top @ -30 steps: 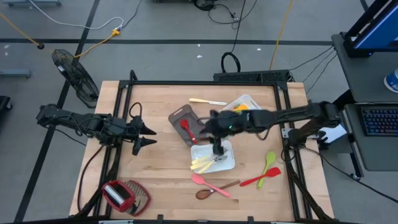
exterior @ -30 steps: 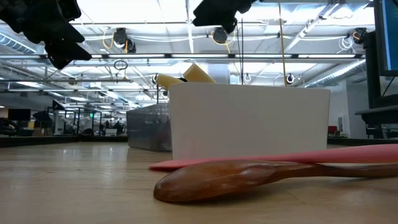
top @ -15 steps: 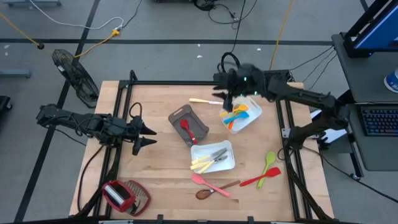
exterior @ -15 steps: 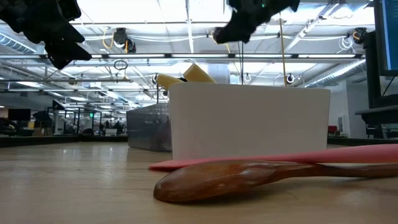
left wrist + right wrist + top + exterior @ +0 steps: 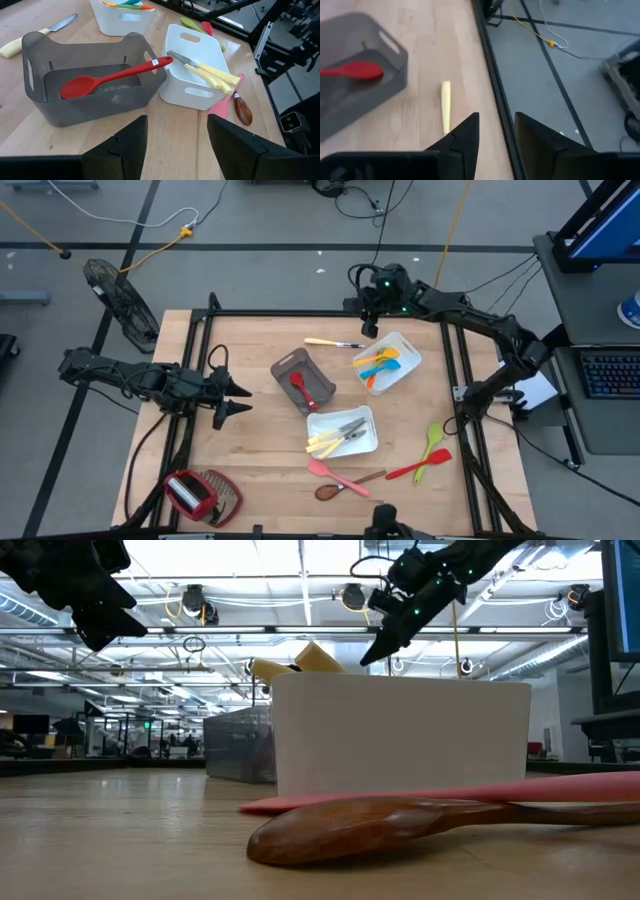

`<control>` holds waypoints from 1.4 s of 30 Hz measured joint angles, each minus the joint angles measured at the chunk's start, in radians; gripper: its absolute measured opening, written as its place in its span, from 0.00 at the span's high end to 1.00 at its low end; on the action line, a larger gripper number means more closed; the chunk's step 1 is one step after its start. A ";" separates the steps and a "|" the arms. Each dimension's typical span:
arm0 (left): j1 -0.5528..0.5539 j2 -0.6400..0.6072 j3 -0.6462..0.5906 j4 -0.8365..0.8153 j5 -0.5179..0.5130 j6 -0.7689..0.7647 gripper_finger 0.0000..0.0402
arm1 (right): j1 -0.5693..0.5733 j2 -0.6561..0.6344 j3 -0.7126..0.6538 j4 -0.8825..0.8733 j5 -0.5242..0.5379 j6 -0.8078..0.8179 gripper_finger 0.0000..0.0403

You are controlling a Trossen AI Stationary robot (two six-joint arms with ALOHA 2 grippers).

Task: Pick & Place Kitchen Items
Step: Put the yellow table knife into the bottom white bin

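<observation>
Right pincer (image 5: pixel 369 326) hangs at the far edge of the tabletop (image 5: pixel 250 420), fingers part-spread, nothing between them. Just below and ahead of it lies the pale-handled knife (image 5: pixel 334 343), loose on the wood; my read is that's the next pick, hence the hover there. Beside the pincer, toward the robot: a white tray (image 5: pixel 405 370) with blue, orange and yellow utensils (image 5: pixel 380 364), apparently sorted by type. Farther in is the grey bin (image 5: pixel 283 370) with a red spoon (image 5: pixel 298 387) leaning on its wall. Next, the second white tray (image 5: pixel 368 442) holding pale-handled knives (image 5: pixel 335 440), likely where the loose knife belongs. Farthest from the right pincer, still unsorted at the near edge: pink spatula (image 5: pixel 335 474), wooden spoon (image 5: pixel 345 485), red utensil (image 5: pixel 420 468), green utensil (image 5: pixel 433 442).

Left pincer (image 5: pixel 231 399) waits at the left side, fingers half spread, empty, aimed at the bin.
</observation>
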 joint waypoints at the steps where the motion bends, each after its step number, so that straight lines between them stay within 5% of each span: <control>1: 0.000 0.000 0.000 0.000 0.000 0.000 0.47 | 0.000 0.009 0.000 0.001 -0.013 -0.018 0.71; 15: 0.000 0.000 0.000 0.000 0.000 0.000 0.47 | 0.000 0.054 0.000 0.188 -0.016 -0.045 0.71; 22: 0.000 0.000 0.000 -0.001 0.000 0.010 0.47 | 0.002 -0.033 0.000 0.312 -0.137 -0.042 0.71; 36: 0.000 0.000 0.000 -0.009 -0.089 0.406 0.47 | 0.051 -0.256 0.000 0.320 -0.070 -0.008 0.71; 42: 0.000 0.000 0.000 -0.008 -0.088 0.473 0.47 | 0.112 -0.342 0.000 0.176 0.030 0.036 0.71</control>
